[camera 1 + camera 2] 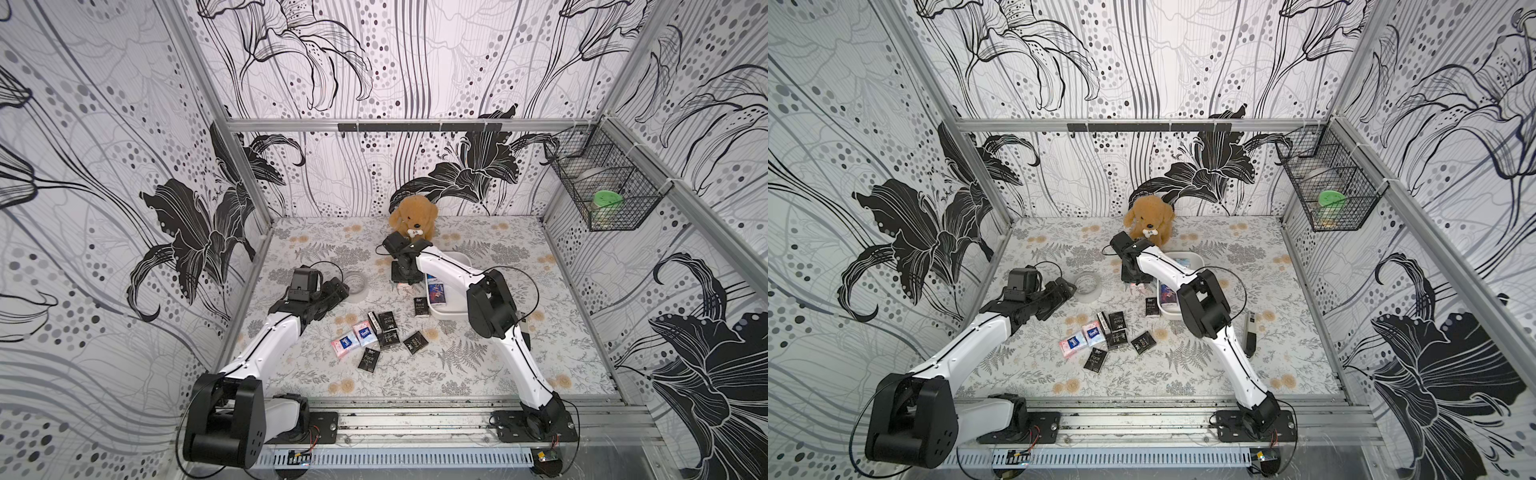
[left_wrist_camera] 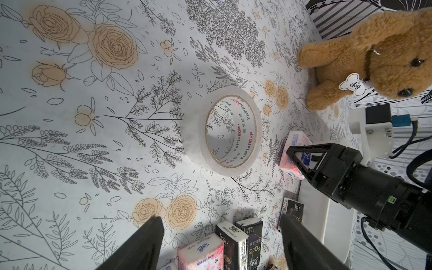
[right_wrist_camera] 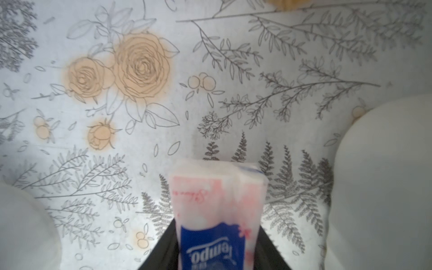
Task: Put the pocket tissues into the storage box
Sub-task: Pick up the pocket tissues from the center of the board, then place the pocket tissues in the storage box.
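Several pocket tissues (image 1: pixel 386 332) (image 1: pixel 1115 332) lie loose mid-table, black ones and pink ones, and the left wrist view catches their near ends (image 2: pixel 233 243). My right gripper (image 1: pixel 405 282) (image 1: pixel 1136 284) (image 3: pixel 215 245) is low over the cloth, left of the storage box (image 1: pixel 446 312) (image 1: pixel 1169 312) (image 2: pixel 332 215), and shut on a pink tissue packet (image 3: pixel 217 203) (image 2: pixel 292 149). A dark blue packet (image 1: pixel 436 289) lies inside the white box, and a black one (image 1: pixel 421 306) sits just outside its left wall. My left gripper (image 1: pixel 340 289) (image 1: pixel 1065 291) (image 2: pixel 221 218) is open and empty, near the tape roll.
A clear tape roll (image 1: pixel 358 282) (image 1: pixel 1087 284) (image 2: pixel 224 135) stands between the two grippers. A brown plush dog (image 1: pixel 413 220) (image 2: pixel 374 60) sits at the back wall. A black wire basket (image 1: pixel 602 187) hangs on the right wall. A dark object (image 1: pixel 1249 332) lies right of my right arm.
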### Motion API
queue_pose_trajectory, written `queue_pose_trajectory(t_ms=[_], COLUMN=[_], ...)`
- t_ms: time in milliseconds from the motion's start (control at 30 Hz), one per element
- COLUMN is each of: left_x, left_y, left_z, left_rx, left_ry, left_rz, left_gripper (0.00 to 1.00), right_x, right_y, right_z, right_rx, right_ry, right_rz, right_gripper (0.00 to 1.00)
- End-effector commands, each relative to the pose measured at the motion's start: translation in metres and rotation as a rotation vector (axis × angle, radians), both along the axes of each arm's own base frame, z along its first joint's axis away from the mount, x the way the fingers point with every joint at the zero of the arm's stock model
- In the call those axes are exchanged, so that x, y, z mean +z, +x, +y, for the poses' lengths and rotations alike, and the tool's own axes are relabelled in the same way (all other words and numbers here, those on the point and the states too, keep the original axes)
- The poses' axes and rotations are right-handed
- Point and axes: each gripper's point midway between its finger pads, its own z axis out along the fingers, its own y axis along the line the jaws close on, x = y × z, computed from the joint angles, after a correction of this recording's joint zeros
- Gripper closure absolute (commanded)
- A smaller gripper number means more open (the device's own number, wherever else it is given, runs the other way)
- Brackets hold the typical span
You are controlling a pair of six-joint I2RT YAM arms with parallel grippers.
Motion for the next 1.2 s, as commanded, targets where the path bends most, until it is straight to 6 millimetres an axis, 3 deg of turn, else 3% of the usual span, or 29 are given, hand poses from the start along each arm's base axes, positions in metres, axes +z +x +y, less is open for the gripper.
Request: queue_pose_trajectory(t_ms=[0, 200, 367, 567, 700, 900, 1167], left_x=[0.011, 0.020, 0.024, 0.024, 0.025, 0.027, 0.028], left_y=[0.010, 0.014, 0.017, 0.020, 0.023, 0.025, 0.017], left_z=[-0.006, -0.022, -0.039, -0.054, -0.063, -0.072, -0.065], left_rx=[-0.014, -0.050, -0.072, -0.095, -0.110, -0.128, -0.114], left_ry=[-0.022, -0.021, -0.023, -0.024, -0.023, -0.024, 0.003], left_rz=[-0.026, -0.037, -0.043, -0.041, -0.039, -0.040, -0.039], left_gripper=[0.17, 0.17, 0.18, 0.18, 0.18, 0.18, 0.18], right_x=[0.052, 0.100, 0.112, 0.100, 0.086, 0.059, 0.040], right_y=[0.007, -0.008, -0.035, -0.068, -0.082, -0.085, -0.076], right_z=[0.005, -0.006, -0.040, -0.090, -0.113, -0.115, -0.101], right_rx=[0.025, 0.062, 0.087, 0.074, 0.056, 0.093, 0.128], right_ry=[0.057, 0.121, 0.058, -0.014, -0.014, -0.016, -0.005], right_rz=[-0.094, -0.184, -0.190, -0.130, -0.088, -0.035, -0.006], right_gripper=[0.56, 0.54, 0.53, 0.53, 0.53, 0.52, 0.52])
